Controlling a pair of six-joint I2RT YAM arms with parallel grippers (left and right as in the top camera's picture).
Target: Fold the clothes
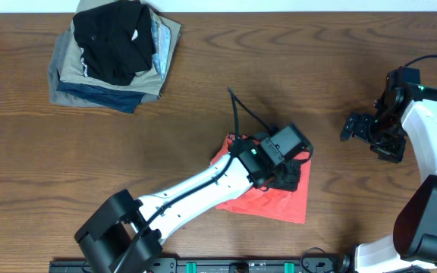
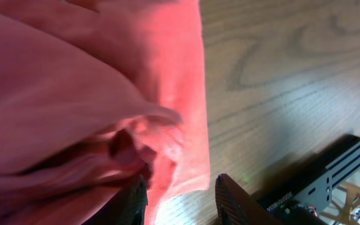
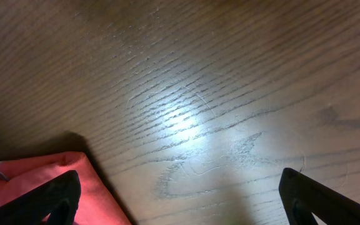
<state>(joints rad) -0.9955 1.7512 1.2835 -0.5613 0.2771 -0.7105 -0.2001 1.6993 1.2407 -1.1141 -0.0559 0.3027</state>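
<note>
The coral-red T-shirt lies bunched and partly folded on the wooden table, front of centre. My left gripper moves well above its right part. In the left wrist view the red cloth fills the left side in soft folds. My left gripper is open, its dark fingers apart, with the shirt's edge lying slack by the left one. My right gripper hovers open over bare wood at the right. In its own view the right gripper holds nothing, and a fold of the shirt shows at lower left.
A stack of folded garments, topped by a black one with white marks, sits at the back left. A black rail runs along the table's front edge, close to the shirt. A black cable arcs up behind the left wrist.
</note>
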